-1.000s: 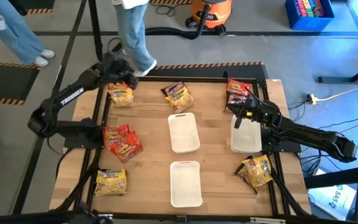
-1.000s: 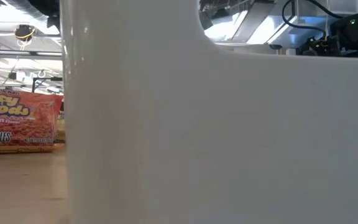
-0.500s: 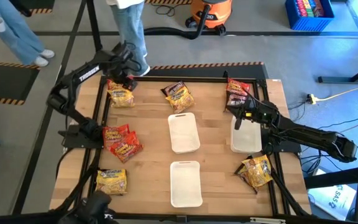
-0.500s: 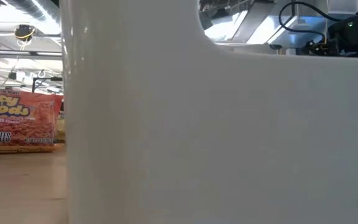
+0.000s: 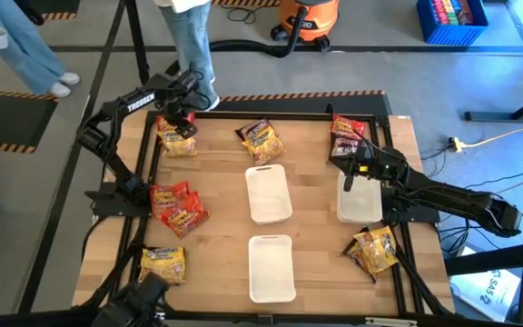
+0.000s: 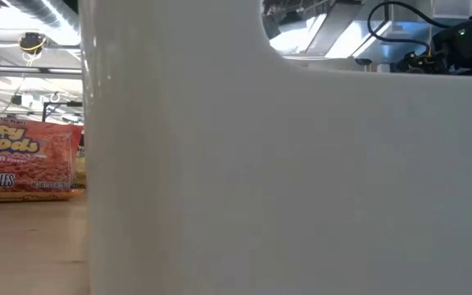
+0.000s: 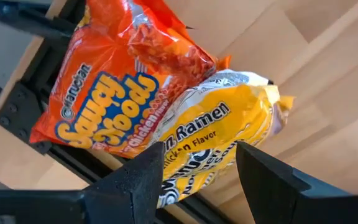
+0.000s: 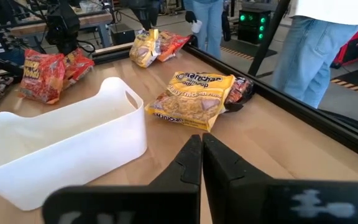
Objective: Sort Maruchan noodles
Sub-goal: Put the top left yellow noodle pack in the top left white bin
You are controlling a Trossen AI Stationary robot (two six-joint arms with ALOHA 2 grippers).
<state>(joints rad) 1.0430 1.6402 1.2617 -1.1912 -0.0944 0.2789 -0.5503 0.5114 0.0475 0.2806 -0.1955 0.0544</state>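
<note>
Maruchan noodles lie in small heaps on the wooden table. At the far left, a yellow packet (image 7: 222, 134) lies partly over an orange one (image 7: 114, 93); both show in the high view (image 5: 177, 141) too. My left gripper (image 7: 201, 180) hangs open over this heap, pointing down, one finger on either side of the yellow packet's end, and whether it touches I cannot tell. My right gripper (image 8: 201, 163) is shut and empty, level at the table's right, beside a white tray (image 5: 360, 198).
Other packets lie far middle (image 5: 261, 139), far right (image 5: 346, 134), left middle (image 5: 178, 204), near left (image 5: 163, 263) and near right (image 5: 375, 250). Two more white trays (image 5: 269, 193) (image 5: 271, 266) stand mid-table. A person's legs (image 5: 193, 45) are behind the far edge.
My left gripper has swung down over the far-left heap of packets, shifting slightly toward the table's near edge and tipping from a slant until it points straight down. The packets have not moved.
</note>
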